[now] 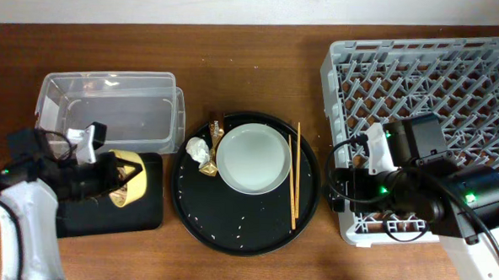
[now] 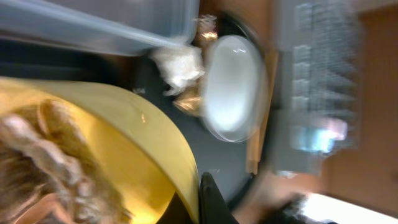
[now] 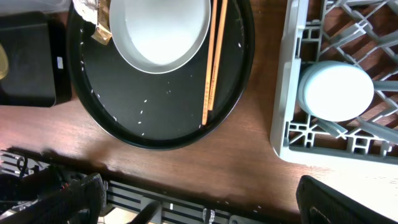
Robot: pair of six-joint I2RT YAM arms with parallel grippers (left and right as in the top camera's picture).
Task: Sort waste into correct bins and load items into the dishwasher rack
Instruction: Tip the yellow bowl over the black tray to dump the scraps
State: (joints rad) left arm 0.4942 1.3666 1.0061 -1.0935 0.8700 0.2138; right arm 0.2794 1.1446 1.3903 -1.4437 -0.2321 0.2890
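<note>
Overhead view: left gripper (image 1: 104, 177) is closed on the yellow bowl (image 1: 131, 179), held tilted above the black rectangular tray (image 1: 145, 218), near left. Right gripper (image 3: 199, 190) hangs spread and empty beside the dishwasher rack (image 3: 285, 74), whose near-left corner holds the light blue cup (image 3: 336, 90)

The overhead camera looks straight down on the whole desk (image 1: 254, 39). The left wrist view sits tilted, very close over the yellow bowl (image 2: 143, 149), facing right; the right wrist view looks down from higher. All three share the plate (image 1: 253, 157) and chopsticks (image 1: 294, 176).
</note>
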